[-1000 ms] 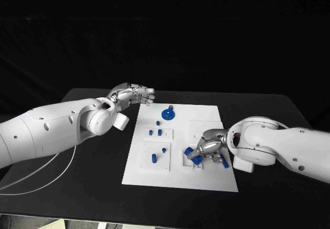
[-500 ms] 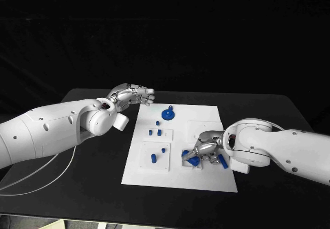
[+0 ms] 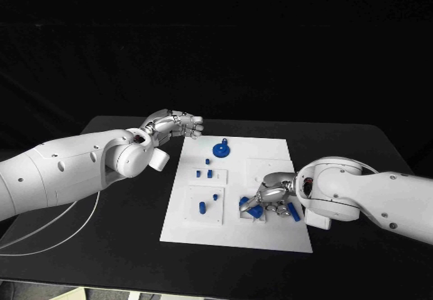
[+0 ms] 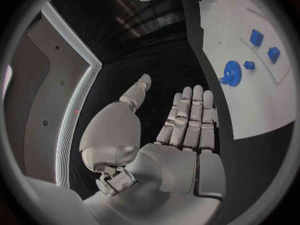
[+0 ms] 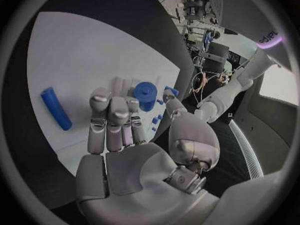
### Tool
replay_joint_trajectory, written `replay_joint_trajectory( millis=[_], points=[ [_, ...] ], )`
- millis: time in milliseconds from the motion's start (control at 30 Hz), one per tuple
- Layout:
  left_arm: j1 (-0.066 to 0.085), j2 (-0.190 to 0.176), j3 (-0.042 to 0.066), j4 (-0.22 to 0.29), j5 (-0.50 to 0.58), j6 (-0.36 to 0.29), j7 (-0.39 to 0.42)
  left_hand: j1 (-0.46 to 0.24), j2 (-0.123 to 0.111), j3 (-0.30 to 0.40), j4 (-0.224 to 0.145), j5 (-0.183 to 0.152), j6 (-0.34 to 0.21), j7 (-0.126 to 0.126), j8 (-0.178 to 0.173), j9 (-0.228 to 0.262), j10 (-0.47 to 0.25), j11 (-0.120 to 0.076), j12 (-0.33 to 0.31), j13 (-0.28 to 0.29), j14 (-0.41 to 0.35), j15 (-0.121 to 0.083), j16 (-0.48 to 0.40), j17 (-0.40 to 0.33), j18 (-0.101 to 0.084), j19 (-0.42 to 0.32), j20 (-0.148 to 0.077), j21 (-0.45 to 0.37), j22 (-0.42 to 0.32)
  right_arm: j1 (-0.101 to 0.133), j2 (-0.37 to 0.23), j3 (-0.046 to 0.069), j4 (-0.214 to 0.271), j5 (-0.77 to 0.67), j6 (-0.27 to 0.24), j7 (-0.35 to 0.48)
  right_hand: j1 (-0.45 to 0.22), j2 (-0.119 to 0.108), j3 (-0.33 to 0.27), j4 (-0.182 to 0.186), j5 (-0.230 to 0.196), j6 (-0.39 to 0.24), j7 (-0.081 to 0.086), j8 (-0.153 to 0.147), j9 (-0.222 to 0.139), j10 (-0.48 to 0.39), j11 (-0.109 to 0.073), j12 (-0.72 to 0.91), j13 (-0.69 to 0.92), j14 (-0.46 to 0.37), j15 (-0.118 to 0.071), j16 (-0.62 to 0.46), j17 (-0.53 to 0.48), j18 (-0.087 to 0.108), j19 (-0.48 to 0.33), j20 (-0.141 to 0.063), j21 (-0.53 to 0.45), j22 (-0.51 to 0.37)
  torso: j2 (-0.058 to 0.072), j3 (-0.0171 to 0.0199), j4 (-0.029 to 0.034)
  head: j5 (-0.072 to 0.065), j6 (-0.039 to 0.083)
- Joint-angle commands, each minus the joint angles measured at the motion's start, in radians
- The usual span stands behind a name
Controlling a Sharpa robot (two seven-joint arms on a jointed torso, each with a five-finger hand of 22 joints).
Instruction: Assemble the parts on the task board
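- Right hand point(image 3: 273, 195), lower right of centre in the head view: fingers curled down over a blue cylinder point(image 5: 145, 94) on the task board point(image 3: 261, 237); whether they grip it I cannot tell.
- A blue rod point(image 5: 55, 108) lies apart on the board.
- Left hand point(image 3: 173, 124), upper left, hangs beside the board's far corner, fingers apart, holding nothing.
- Blue gear point(image 3: 221, 149) sits near the board's top.

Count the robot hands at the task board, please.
2. The left hand, open, is by the task board's far left corner. The right hand is low over its near right part, among blue parts; whether it holds one is unclear.
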Motion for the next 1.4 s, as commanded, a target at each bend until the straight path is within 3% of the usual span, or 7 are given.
replay_joint_trajectory(
  millis=[33, 267, 400, 600, 633, 967, 1400],
  points=[
    [0.001, 0.000, 0.001, 0.003, -0.001, 0.012, 0.006, -0.014, 0.000, -0.005, 0.004, -0.005, -0.008, 0.004, 0.004, -0.001, -0.007, 0.000, 0.004, -0.001, -0.005, 0.003, -0.004, 0.001, 0.016, 0.007, 0.002, -0.005, 0.001, -0.009, -0.009, -0.008, 0.005, -0.023, 0.022, -0.003, 0.004, 0.050, 0.018, 0.002, 0.041, 0.026, -0.003, 0.011, 0.004, 0.004, -0.006, -0.008, 0.002, 0.006, 0.000, -0.003, 0.002, 0.064, 0.007, 0.004, -0.001, 0.000, 0.000, 0.0005, -0.0007, 0.001, -0.001],
    [0.001, 0.000, 0.001, 0.003, -0.001, 0.013, 0.005, -0.015, 0.000, -0.005, 0.004, -0.005, -0.008, 0.004, 0.004, -0.001, -0.007, 0.000, 0.004, -0.001, -0.005, 0.003, -0.005, 0.002, 0.016, 0.008, 0.002, -0.006, 0.001, -0.009, -0.021, -0.007, 0.015, -0.041, 0.021, -0.002, 0.006, 0.070, 0.057, 0.016, 0.146, 0.041, -0.004, 0.008, -0.005, 0.010, -0.006, -0.013, 0.005, 0.009, -0.001, -0.004, 0.004, 0.064, 0.009, 0.015, 0.006, 0.004, 0.000, 0.0006, -0.0012, 0.002, -0.001],
    [0.001, 0.000, 0.001, 0.003, -0.001, 0.012, 0.004, -0.015, 0.000, -0.005, 0.004, -0.005, -0.008, 0.004, 0.004, -0.001, -0.008, 0.000, 0.004, -0.001, -0.005, 0.003, -0.005, 0.002, 0.016, 0.008, 0.002, -0.006, 0.001, -0.008, -0.029, -0.007, 0.025, -0.048, 0.020, -0.003, 0.006, 0.070, 0.057, 0.016, 0.146, 0.041, -0.004, 0.008, -0.005, 0.010, -0.006, -0.013, 0.005, 0.009, -0.001, -0.004, 0.004, 0.064, 0.009, 0.015, 0.006, 0.004, 0.000, 0.0009, -0.0009, 0.002, -0.001],
    [0.001, 0.000, 0.001, 0.002, -0.001, 0.013, 0.003, -0.016, 0.001, -0.005, 0.005, -0.005, -0.008, 0.004, 0.004, -0.001, -0.008, 0.000, 0.004, -0.001, -0.005, 0.003, -0.005, 0.002, 0.016, 0.008, 0.003, -0.006, 0.001, -0.003, -0.037, -0.005, 0.038, -0.055, 0.027, -0.003, 0.002, 0.071, 0.063, 0.017, 0.201, 0.047, -0.005, 0.008, -0.006, 0.013, -0.007, -0.014, 0.006, 0.010, -0.001, -0.003, 0.005, 0.063, 0.011, 0.018, 0.009, 0.005, -0.001, 0.0000, -0.0005, 0.001, -0.002],
    [0.001, 0.000, 0.001, 0.002, -0.001, 0.014, 0.002, -0.018, 0.001, -0.005, 0.006, -0.004, -0.008, 0.004, 0.004, -0.001, -0.007, 0.000, 0.004, -0.001, -0.005, 0.003, -0.005, 0.002, 0.016, 0.008, 0.003, -0.006, 0.002, -0.003, -0.038, -0.003, 0.040, -0.058, 0.029, -0.003, -0.007, 0.068, 0.067, 0.018, 0.273, 0.050, -0.005, 0.007, -0.008, 0.014, -0.008, -0.016, 0.008, 0.010, 0.001, -0.003, 0.005, 0.064, 0.011, 0.021, 0.011, 0.007, 0.000, -0.0002, -0.0004, 0.001, -0.002],
    [0.001, 0.000, 0.001, 0.001, -0.001, 0.015, -0.002, -0.034, 0.008, -0.004, 0.021, -0.004, -0.009, 0.003, 0.006, -0.003, -0.008, -0.001, 0.004, -0.001, -0.005, 0.002, -0.008, 0.005, 0.018, 0.009, 0.002, -0.010, 0.002, 0.004, -0.029, 0.003, 0.038, -0.068, 0.023, 0.005, -0.019, 0.079, 0.067, 0.016, 0.293, 0.058, -0.006, 0.008, -0.010, 0.018, -0.008, -0.018, 0.010, 0.012, -0.001, -0.002, 0.007, 0.064, 0.012, 0.025, 0.015, 0.009, 0.000, -0.0008, 0.0013, -0.001, -0.002],
    [0.001, -0.001, 0.000, 0.002, -0.001, 0.018, -0.004, -0.044, 0.012, -0.002, 0.032, -0.003, -0.009, 0.003, 0.007, -0.005, -0.008, -0.001, 0.004, -0.001, -0.005, 0.002, -0.010, 0.007, 0.018, 0.010, 0.002, -0.014, 0.003, 0.009, -0.033, 0.016, 0.052, -0.096, 0.027, 0.008, -0.051, 0.120, 0.070, 0.017, 0.400, 0.066, -0.006, 0.004, -0.017, 0.024, -0.009, -0.026, 0.017, 0.012, -0.001, -0.001, 0.011, 0.064, 0.012, 0.029, 0.023, 0.012, 0.000, -0.0012, -0.0002, -0.001, -0.002]
  ],
)
